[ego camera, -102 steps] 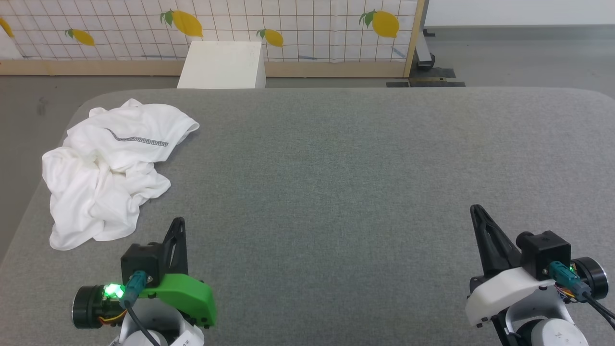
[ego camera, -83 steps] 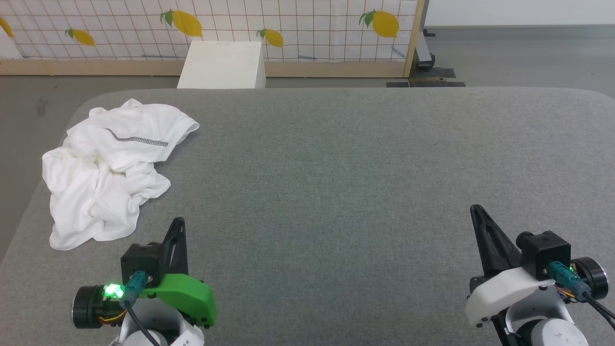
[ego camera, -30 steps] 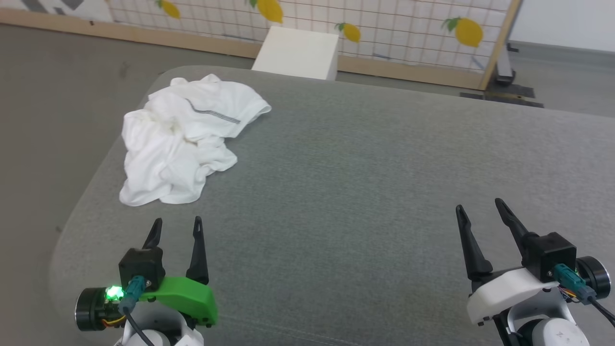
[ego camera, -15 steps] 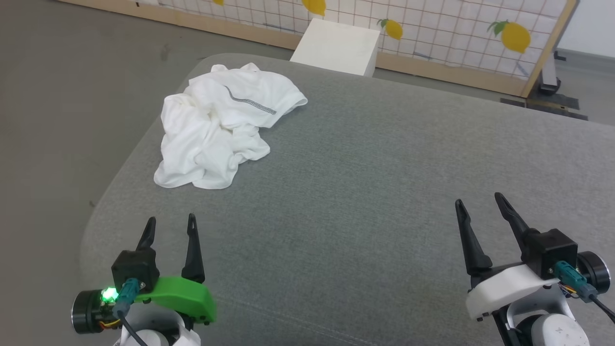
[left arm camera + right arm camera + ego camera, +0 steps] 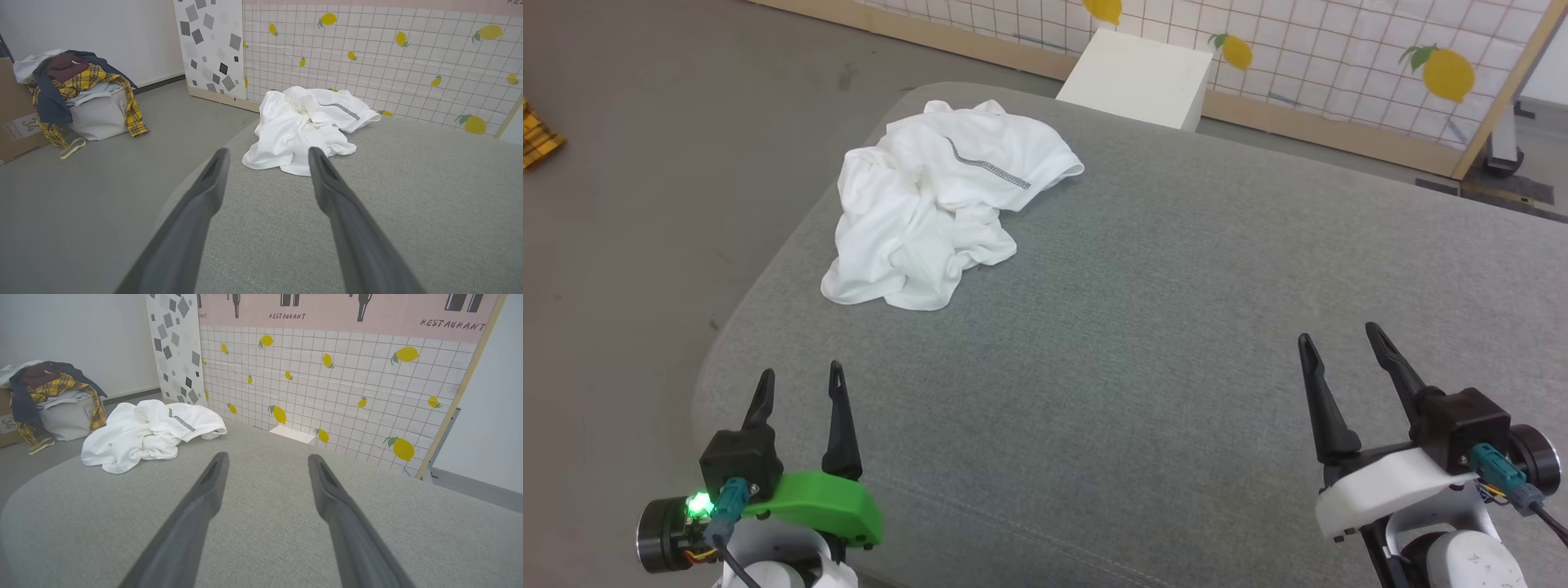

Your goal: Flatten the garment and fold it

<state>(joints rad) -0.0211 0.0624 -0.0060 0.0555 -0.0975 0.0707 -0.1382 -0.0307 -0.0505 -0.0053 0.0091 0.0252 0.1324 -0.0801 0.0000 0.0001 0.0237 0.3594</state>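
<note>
The garment [image 5: 939, 212] lies crumpled in a heap at the far left corner of the grey padded table [image 5: 1176, 327], its left folds close to the rounded edge, with a dark zigzag seam on top. The left gripper [image 5: 800, 369] hovers over the near left corner, fingers spread and holding nothing; the heap is well ahead of it. The right gripper [image 5: 1338, 332] sits at the near right, jaws likewise apart. Open grey surface stretches between them. Beyond the far edge stand a white box [image 5: 1139, 77] and a lemon-print screen [image 5: 1339, 49]. A laundry pile [image 5: 77, 94] sits on the floor to the left.
</note>
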